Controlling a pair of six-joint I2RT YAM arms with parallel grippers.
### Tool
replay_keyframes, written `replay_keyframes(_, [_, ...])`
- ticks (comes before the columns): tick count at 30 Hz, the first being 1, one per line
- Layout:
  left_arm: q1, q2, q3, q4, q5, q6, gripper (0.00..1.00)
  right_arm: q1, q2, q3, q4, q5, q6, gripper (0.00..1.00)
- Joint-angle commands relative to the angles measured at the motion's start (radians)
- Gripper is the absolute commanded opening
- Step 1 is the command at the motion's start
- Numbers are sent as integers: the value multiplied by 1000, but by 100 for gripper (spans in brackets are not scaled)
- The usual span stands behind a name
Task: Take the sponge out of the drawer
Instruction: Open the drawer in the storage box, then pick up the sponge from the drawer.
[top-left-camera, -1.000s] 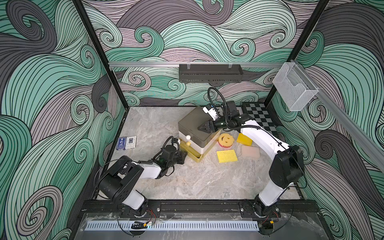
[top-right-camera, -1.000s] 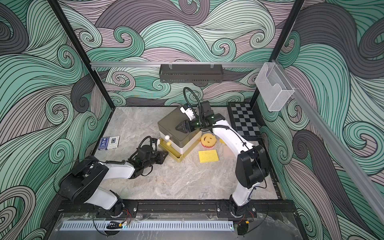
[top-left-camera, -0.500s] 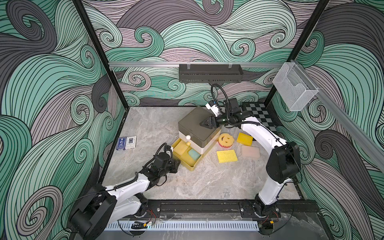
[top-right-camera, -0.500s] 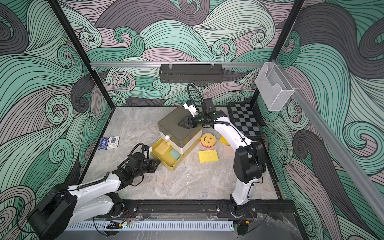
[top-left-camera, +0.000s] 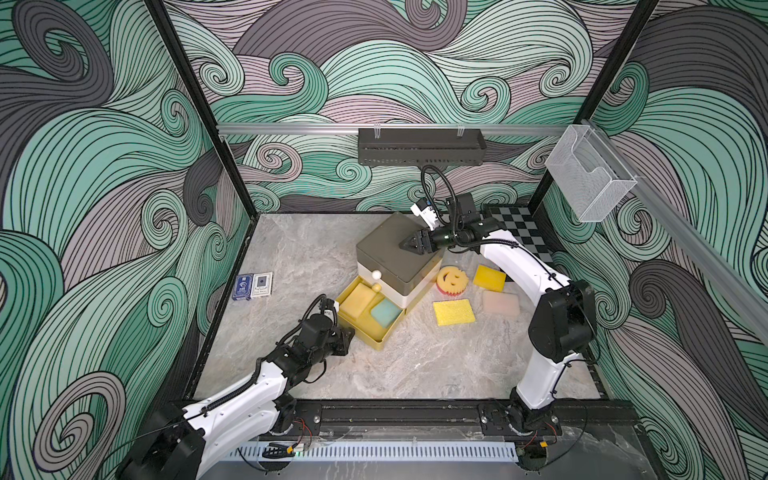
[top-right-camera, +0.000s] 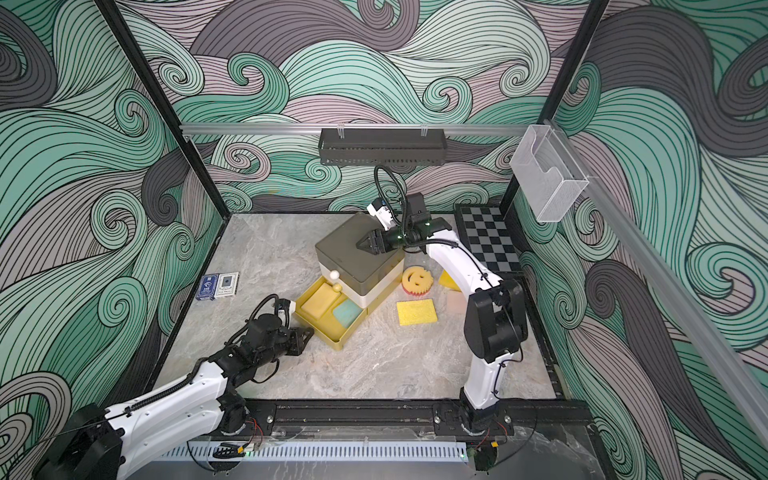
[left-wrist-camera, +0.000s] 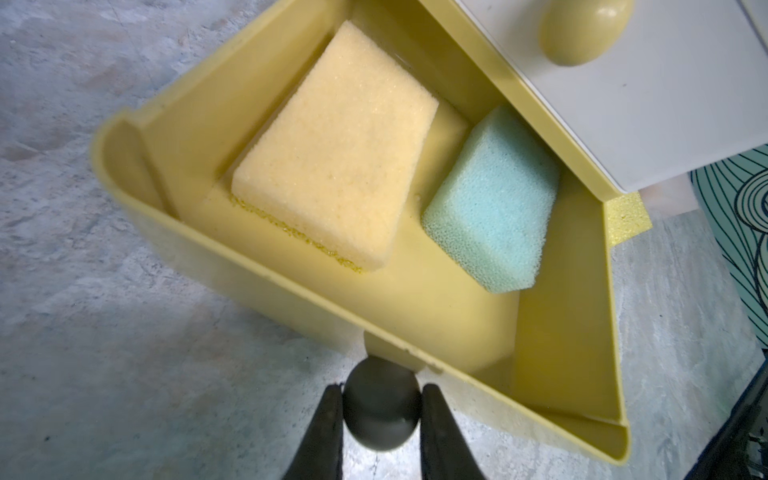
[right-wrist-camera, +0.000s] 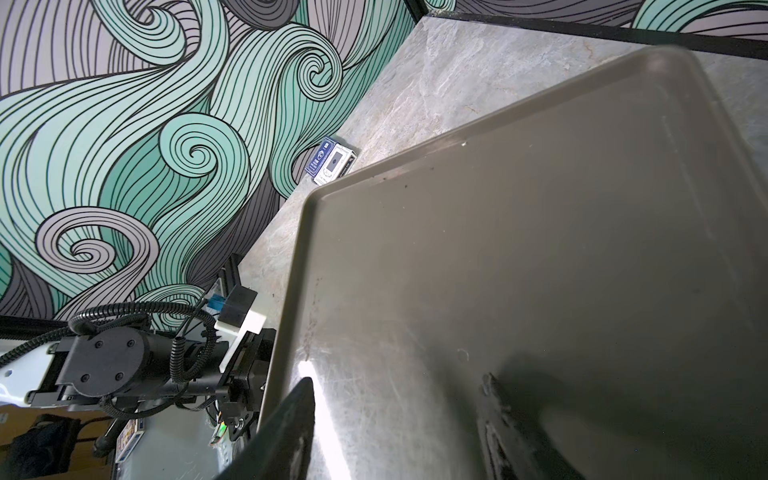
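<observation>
The left fingers (left-wrist-camera: 326, 432) clench the drawer (left-wrist-camera: 266, 286) knob (left-wrist-camera: 380, 405). Just beyond, in the drawer, lie the yellow sponge (left-wrist-camera: 336, 166) and teal sponge (left-wrist-camera: 494, 199), long axes toward the cabinet (top-left-camera: 382, 259). The right fingers (right-wrist-camera: 291, 432) rest spread atop it; left arm nearer.

a robotics lab test cell was shown: a marble-look tabletop (top-left-camera: 299, 257) was boxed in by wave-printed wall panels (top-left-camera: 104, 166) on black frame posts (top-left-camera: 197, 99), a left arm (top-left-camera: 245, 390) and right arm (top-left-camera: 523, 270) were bolted to a front rail (top-left-camera: 395, 415), a cable duct (top-left-camera: 374, 451) was fitted below it, and a checkerboard (top-left-camera: 523, 232) was laid in a far corner.
</observation>
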Motion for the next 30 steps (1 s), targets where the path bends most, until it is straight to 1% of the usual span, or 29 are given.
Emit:
replay_keyframes(1, [-5,22,24,14,5,-8,16,-8,-23,39,-116,81,-17,62])
replay_keyframes(5, [-5,24,27,16,13,-7,16,10,-134,50,-129,91,-34,63])
replay_keyframes(8, [-5,25,28,16,15,-7,16,41,-222,2,-157,95,-43,63])
replay_keyframes(11, [-5,25,26,19,19,-8,16,113,-351,-101,-171,156,-66,63])
replay_keyframes(13, [-5,27,29,16,20,-8,16,169,-431,-182,-174,161,-59,63])
replay_keyframes(16, [-5,34,33,22,27,-5,16,283,-482,-295,-168,182,-32,63])
replay_keyframes(19, [-5,56,41,31,38,2,16,382,-449,-390,-126,211,21,62])
replay_keyframes(22, [-6,71,45,41,48,5,16,448,-355,-411,-92,239,71,61])
replay_keyframes(25, [-7,69,46,39,50,6,16,497,-262,-363,-85,296,82,60])
replay_keyframes(29, [-7,64,46,36,56,8,16,509,-139,-266,-84,329,93,61])
replay_keyframes(30, [-7,65,45,38,54,7,16,515,-102,-240,-96,356,87,61])
